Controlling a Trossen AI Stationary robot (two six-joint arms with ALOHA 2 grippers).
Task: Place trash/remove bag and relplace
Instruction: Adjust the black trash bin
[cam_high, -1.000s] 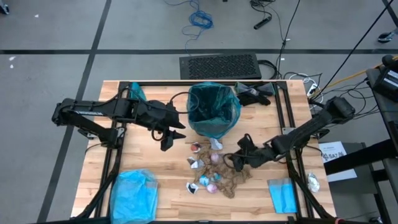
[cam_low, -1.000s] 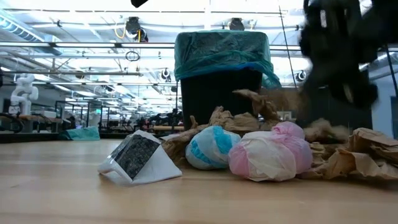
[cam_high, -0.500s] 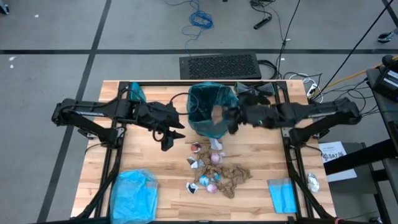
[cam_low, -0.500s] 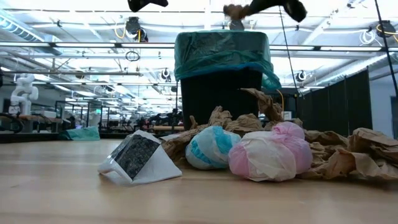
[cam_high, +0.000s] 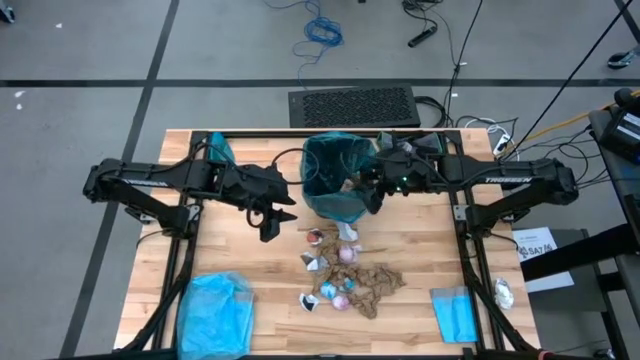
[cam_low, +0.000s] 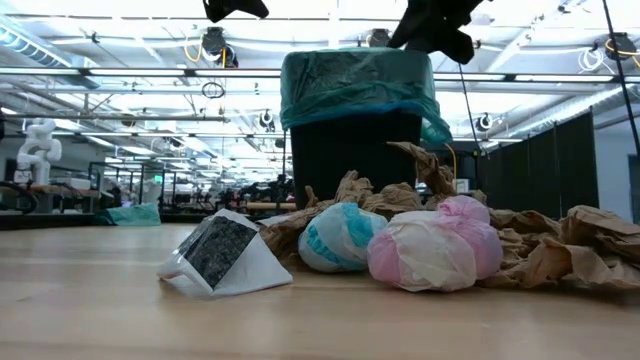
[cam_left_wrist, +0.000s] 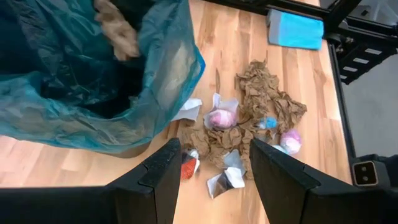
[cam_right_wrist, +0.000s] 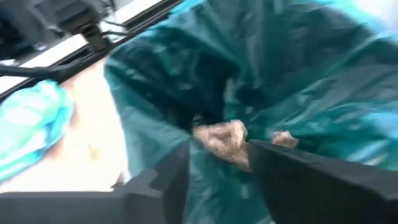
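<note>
The landmark is the black bin (cam_low: 355, 145), which stands upright at the middle of the far side of the bench (cam_high: 250, 260). The bag (cam_high: 342, 178), a dark teal-green liner, lines the bin and folds over its rim.

Right end effector (cam_high: 367, 186): positioned over the bin's rim on the side nearest its own arm, above the open mouth. The right wrist view shows the two fingers (cam_right_wrist: 292, 171) spread apart, with a brown paper scrap (cam_right_wrist: 219, 139) between them above the liner. Whether the fingers touch the scrap cannot be told.

Left end effector (cam_high: 275, 215): hangs just beside the bin on the opposite side, above the bench. Its fingers (cam_left_wrist: 158, 174) stand apart and hold nothing.

The trash (cam_high: 350, 280) lies in a loose pile on the bench in front of the bin, near its base. It comprises brown netting-like paper, a pink-and-white wad (cam_low: 436, 245), a pale blue-and-white wad (cam_low: 338, 238) and a white wrapper with a dark printed panel (cam_low: 225, 255). The wads touch each other and the brown paper behind them.

Other items: a sky-blue plastic bag (cam_high: 213, 312) lies well apart from the bin at the near left corner of the bench. A flat blue packet (cam_high: 455, 312) lies toward the near right corner. A small teal item (cam_high: 220, 150) lies beside the left arm, level with the bin.
</note>
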